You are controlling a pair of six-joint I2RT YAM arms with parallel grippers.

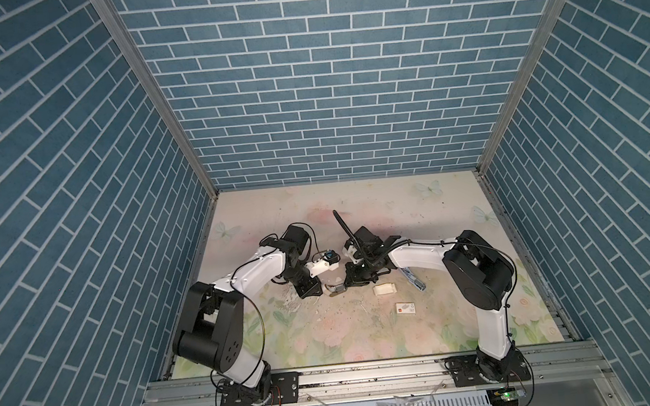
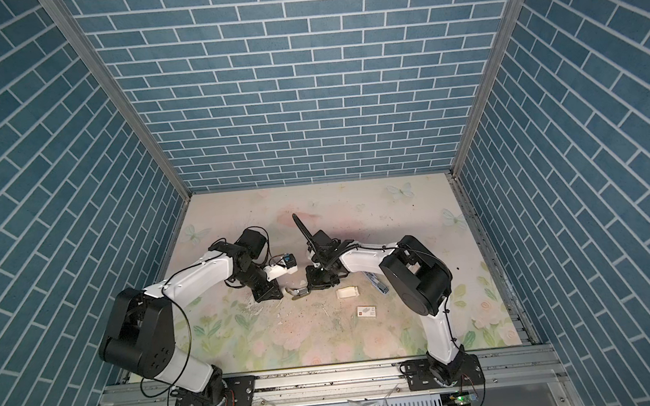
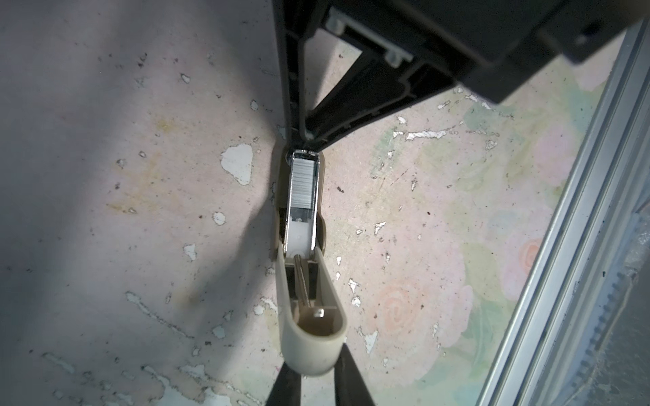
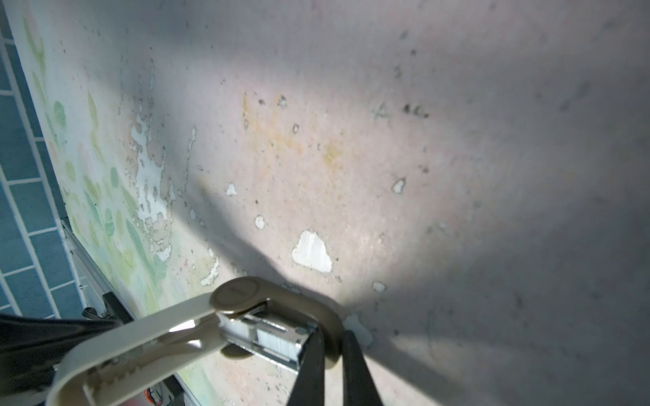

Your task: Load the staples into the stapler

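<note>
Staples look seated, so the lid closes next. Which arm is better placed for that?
Left. The left gripper is at the lid's free tip, not yet closed on it, so it can swing it shut. The right gripper grips the stapler at its front, steadying it. The staples lie in the magazine.

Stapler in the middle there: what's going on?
The right arm holds an open beige stapler. The left gripper is at the tip of its swung-open lid, not yet gripping it; the right gripper pinches the front end of the base. A strip of staples already lies in the open channel; the lid is not yet closed.
</note>
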